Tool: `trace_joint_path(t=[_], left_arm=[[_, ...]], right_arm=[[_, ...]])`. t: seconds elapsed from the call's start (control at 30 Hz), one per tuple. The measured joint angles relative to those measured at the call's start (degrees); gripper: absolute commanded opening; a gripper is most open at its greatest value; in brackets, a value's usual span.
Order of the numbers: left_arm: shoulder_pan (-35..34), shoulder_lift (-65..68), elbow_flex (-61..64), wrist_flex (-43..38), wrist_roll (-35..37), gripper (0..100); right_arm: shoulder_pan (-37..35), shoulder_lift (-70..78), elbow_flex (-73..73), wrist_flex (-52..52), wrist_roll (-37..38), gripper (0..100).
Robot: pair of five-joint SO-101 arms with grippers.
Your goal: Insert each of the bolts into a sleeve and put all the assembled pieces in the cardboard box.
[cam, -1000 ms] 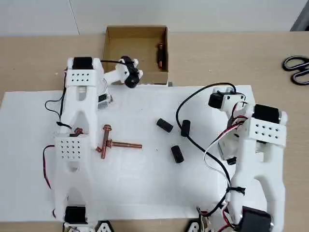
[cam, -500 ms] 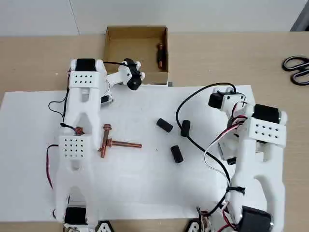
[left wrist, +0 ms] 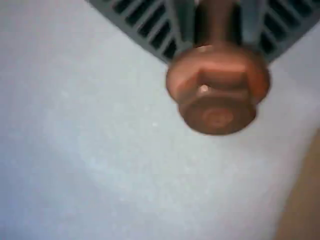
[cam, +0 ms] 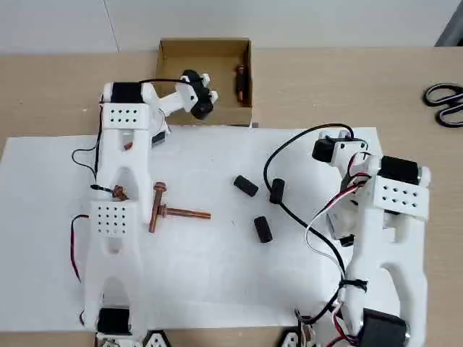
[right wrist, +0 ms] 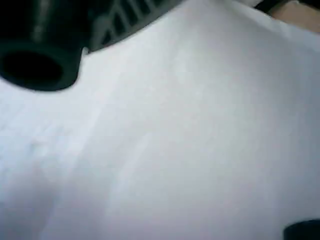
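Observation:
My left gripper (left wrist: pixel 215 22) is shut on a copper bolt (left wrist: pixel 216 90), whose hex head pokes out between the grey ribbed jaws just above the white sheet. In the high view this bolt (cam: pixel 128 145) shows through the left arm near the cardboard box (cam: pixel 173 72). My right gripper (right wrist: pixel 55 45) is shut on a black sleeve (right wrist: pixel 35 62) low over the sheet; the high view shows that sleeve (cam: pixel 347 241) beside the right arm. Two bolts (cam: pixel 181 213) lie crossed left of centre. Three loose sleeves (cam: pixel 246 186) lie mid-sheet. One assembled piece (cam: pixel 241 81) lies in the box.
Another copper piece (cam: pixel 119 193) peeks from under the left arm. Scissors (cam: pixel 445 101) lie at the table's far right. The white sheet (cam: pixel 217 275) covers most of the table; black cables (cam: pixel 289 210) loop from the right arm over it.
The left arm's wrist has swung farther toward the cardboard box. The two crossed bolts have shifted slightly. The right arm has stayed still.

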Motion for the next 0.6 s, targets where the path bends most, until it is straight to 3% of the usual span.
trace_joint_path(t=[0.27, 0.43, 0.6], left_arm=[[3.6, -20.04, 20.04, 0.0, 1.93, 0], [4.92, -35.08, 29.1, 0.0, 10.02, 0], [5.1, -46.24, 32.35, 0.0, 20.92, 0]], right_arm=[[0.0, 0.0, 0.0, 0.0, 0.0, 1.3], [-1.85, -0.26, 0.0, 0.0, -0.44, 1.3], [-7.65, -5.45, 0.0, 0.0, -7.74, 1.3]])
